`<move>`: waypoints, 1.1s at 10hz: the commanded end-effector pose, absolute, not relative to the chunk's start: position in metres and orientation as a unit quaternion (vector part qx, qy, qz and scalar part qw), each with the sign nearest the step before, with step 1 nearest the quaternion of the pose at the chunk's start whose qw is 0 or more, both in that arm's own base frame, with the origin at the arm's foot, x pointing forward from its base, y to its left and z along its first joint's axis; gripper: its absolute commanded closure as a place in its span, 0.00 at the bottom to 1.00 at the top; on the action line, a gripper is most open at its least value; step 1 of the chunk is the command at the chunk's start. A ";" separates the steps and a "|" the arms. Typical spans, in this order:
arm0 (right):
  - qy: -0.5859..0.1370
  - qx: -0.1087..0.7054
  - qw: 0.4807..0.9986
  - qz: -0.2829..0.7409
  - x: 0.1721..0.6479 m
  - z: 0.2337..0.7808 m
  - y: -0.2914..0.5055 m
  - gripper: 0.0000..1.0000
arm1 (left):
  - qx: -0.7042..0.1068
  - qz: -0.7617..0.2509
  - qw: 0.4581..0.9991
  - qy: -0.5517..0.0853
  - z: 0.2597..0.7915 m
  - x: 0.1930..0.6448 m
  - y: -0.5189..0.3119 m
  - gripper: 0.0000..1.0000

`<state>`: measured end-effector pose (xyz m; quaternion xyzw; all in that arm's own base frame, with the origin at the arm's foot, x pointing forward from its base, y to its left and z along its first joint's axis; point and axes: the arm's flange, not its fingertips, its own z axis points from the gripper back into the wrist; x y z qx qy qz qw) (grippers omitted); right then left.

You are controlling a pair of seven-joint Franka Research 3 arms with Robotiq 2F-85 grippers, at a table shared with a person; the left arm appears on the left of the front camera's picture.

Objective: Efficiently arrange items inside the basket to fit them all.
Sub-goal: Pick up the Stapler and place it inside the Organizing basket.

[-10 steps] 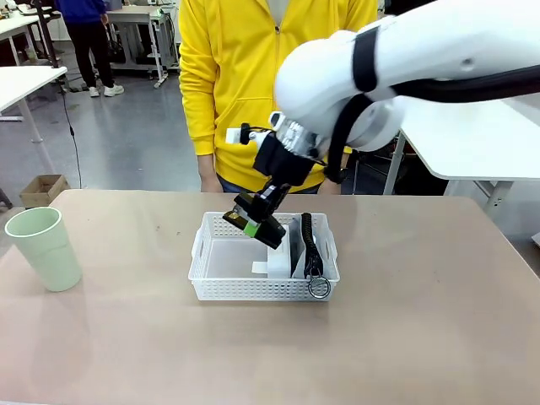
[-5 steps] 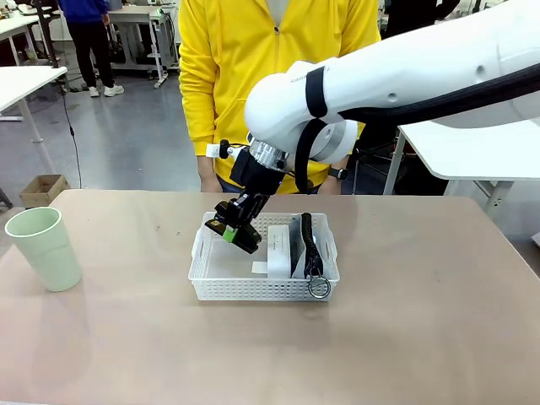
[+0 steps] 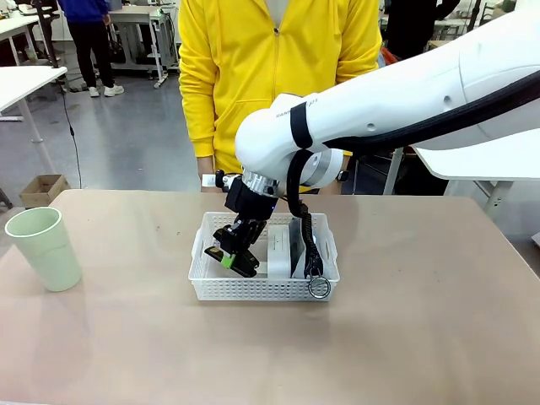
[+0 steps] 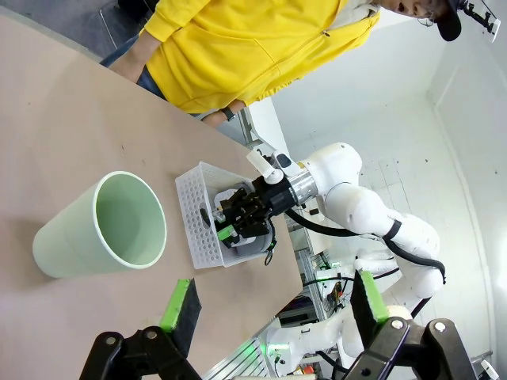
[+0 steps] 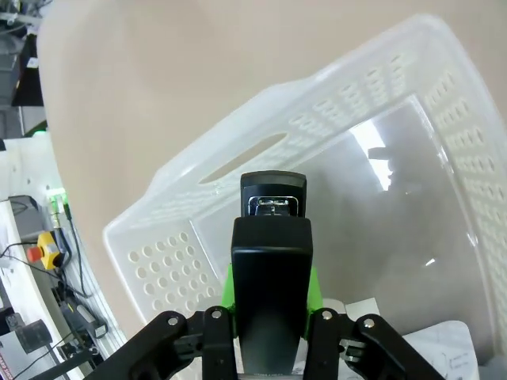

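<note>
Where the green pads (image 5: 230, 289) of the right gripper (image 5: 272, 294) meet, they are clamped on the black stapler (image 5: 272, 261), one pad on each flank. The stapler's metal nose points toward the basket's (image 5: 166, 269) end wall with the handle cut-out. In the front view the right gripper (image 3: 234, 252) is angled down into the left half of the white lattice basket (image 3: 253, 292), with the stapler (image 3: 239, 261) low inside it. Contact with the basket floor cannot be told.

Just to the right of the stapler, the small white box (image 3: 278, 249) stands on edge. Beyond it the grey pouch (image 3: 295, 257) stands against the right wall. Its black strap (image 3: 309, 249) runs forward, and the metal ring (image 3: 319, 288) hangs over the front rim.

The pale green cup (image 3: 44, 247) stands upright on the table (image 3: 422, 337), well to the left of the basket. The left gripper (image 4: 276, 301) hovers with its fingers spread wide and nothing between them; the cup (image 4: 103, 229) is ahead of it. A person in a yellow hooded top (image 3: 270, 76) stands at the far edge.
</note>
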<state>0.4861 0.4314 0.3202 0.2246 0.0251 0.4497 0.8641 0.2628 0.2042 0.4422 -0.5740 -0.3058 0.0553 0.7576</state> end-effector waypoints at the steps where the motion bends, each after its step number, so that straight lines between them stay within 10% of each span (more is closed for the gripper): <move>1: 0.033 0.197 0.874 0.444 0.484 0.323 0.436 0.63 | -0.579 0.048 0.749 -0.319 0.443 0.261 0.201 0.00; 5: 0.041 0.179 0.877 0.443 0.484 0.323 0.436 0.63 | -0.579 0.048 0.749 -0.319 0.443 0.261 0.201 0.00; 6: 0.047 0.182 0.874 0.449 0.484 0.323 0.437 0.25 | -0.579 0.048 0.749 -0.319 0.443 0.261 0.201 0.00; 7: 0.045 0.177 0.870 0.458 0.483 0.323 0.437 0.07 | -0.579 0.048 0.749 -0.319 0.443 0.261 0.201 0.00; 11: 0.040 0.185 0.869 0.458 0.482 0.322 0.438 0.00 | -0.579 0.048 0.749 -0.319 0.443 0.261 0.201 0.00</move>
